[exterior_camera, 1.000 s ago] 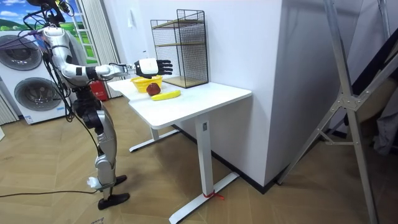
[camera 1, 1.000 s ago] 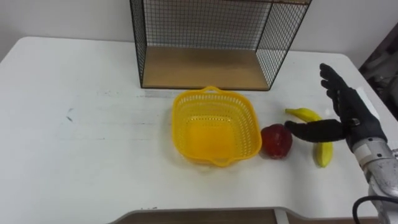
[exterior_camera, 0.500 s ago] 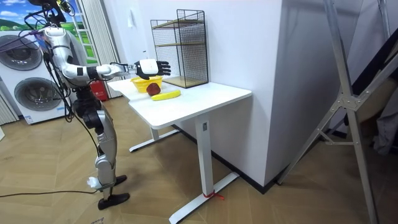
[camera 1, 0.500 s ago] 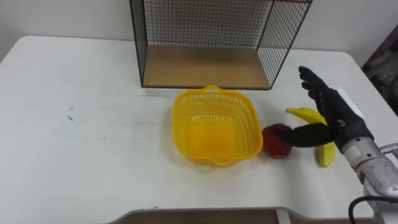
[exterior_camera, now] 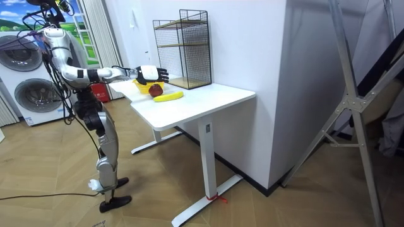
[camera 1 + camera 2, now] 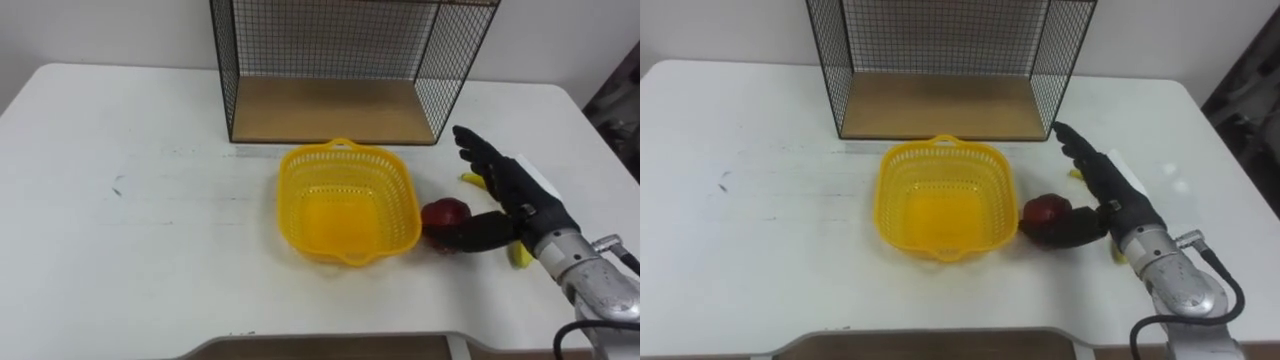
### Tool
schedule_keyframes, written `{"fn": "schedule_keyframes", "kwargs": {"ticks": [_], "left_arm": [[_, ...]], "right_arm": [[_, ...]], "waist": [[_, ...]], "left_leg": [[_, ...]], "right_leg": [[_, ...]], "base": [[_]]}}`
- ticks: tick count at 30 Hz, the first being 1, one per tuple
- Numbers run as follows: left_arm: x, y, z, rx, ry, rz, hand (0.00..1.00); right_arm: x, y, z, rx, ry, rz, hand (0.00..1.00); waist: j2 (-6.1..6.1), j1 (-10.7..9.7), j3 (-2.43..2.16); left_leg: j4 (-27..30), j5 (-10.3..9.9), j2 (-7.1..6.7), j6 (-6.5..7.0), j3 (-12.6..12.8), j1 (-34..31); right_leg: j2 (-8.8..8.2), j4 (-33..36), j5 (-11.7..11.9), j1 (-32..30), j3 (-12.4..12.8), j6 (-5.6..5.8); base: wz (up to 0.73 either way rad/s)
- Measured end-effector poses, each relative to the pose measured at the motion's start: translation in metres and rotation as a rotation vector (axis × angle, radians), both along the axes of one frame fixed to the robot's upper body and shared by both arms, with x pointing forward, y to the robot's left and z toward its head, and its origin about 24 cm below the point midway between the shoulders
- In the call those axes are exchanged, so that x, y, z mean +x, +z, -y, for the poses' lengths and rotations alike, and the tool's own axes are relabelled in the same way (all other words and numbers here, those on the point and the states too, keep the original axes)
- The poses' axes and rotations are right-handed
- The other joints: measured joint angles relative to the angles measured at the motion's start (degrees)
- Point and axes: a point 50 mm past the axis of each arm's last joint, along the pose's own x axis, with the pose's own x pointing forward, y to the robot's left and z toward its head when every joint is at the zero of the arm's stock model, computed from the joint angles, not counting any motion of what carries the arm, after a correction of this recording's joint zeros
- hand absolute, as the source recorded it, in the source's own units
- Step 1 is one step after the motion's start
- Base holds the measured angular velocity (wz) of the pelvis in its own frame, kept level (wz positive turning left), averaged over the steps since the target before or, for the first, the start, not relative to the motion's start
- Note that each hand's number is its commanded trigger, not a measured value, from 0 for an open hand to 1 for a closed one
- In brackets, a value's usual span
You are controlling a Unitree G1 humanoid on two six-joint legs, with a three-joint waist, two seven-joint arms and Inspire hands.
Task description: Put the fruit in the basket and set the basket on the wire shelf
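the white table (image 6: 120, 240) is bearing everything. at its near right the right hand (image 6: 520, 195) is reaching in with fingers straight and spread, its thumb lying against the red apple (image 6: 443, 215), which is sitting on the table just right of the yellow basket (image 6: 290, 200). the banana (image 6: 469, 180) is peeking out from behind the hand. the wire shelf (image 6: 330, 110) is standing farthest back.

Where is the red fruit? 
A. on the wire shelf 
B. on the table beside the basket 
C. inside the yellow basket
B: the red fruit lies on the white table, just outside the right wall of the basket, with the right hand next to it.
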Motion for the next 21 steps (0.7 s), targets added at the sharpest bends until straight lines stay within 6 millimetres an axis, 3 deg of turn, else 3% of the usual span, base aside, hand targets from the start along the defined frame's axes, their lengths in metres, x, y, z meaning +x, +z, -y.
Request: {"fn": "schedule_keyframes", "kwargs": {"ticks": [13, 21], "left_arm": [[0.007, 0.002, 0.000, 0.002, -0.009, 0.032, 0.00], [0.006, 0.002, -0.001, 0.002, -0.010, 0.030, 0.00]], "right_arm": [[-0.002, -0.010, -0.002, -0.037, 0.022, -0.049, 0.00], [-0.010, -0.030, 0.005, -0.028, -0.004, -0.162, 0.00]], "waist": [[-0.29, 0.15, 0.06], [-0.95, 0.55, 0.28]], "left_leg": [[-0.15, 0.00, 0.04, 0.00, 0.45, -0.03], [-0.01, -0.01, 0.07, 0.00, 0.46, -0.11]], "right_leg": [[0.02, -0.03, 0.00, -0.34, 0.16, 0.00], [-0.01, 0.02, 0.01, -0.21, 0.28, 0.00]], "base": [[0.00], [0.00]]}}
